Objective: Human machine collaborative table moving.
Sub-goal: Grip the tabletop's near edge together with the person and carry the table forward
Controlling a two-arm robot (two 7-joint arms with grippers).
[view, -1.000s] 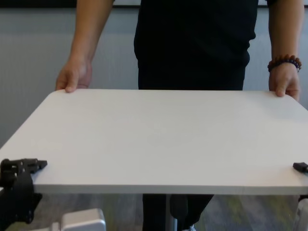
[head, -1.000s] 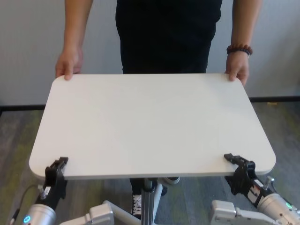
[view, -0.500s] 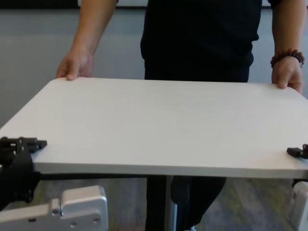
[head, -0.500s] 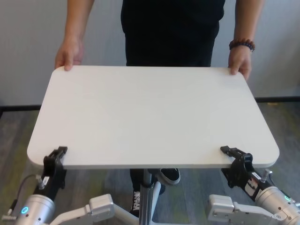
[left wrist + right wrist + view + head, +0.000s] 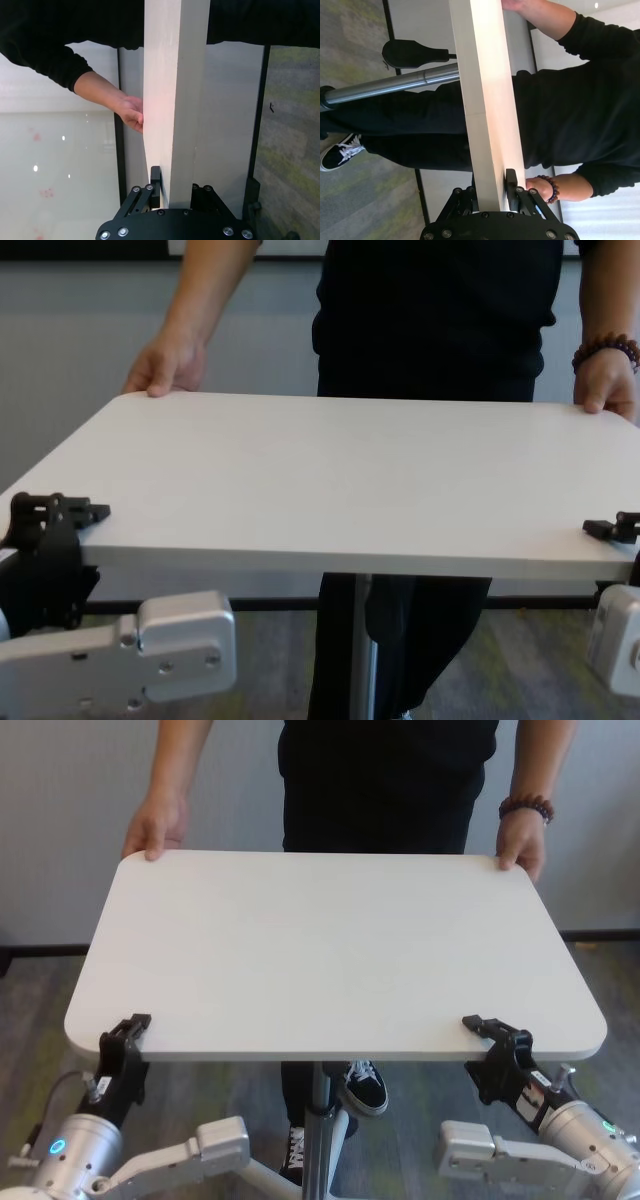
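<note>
Table [image 5: 330,950] lifted up, two grippers clamped

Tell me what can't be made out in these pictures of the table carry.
- The human's head: cut off by the top edge in head and chest views.
- The table's post foot: cut off by the bottom edge, head view.
- The right hand's lower finger: hidden under the tabletop, chest view.
</note>
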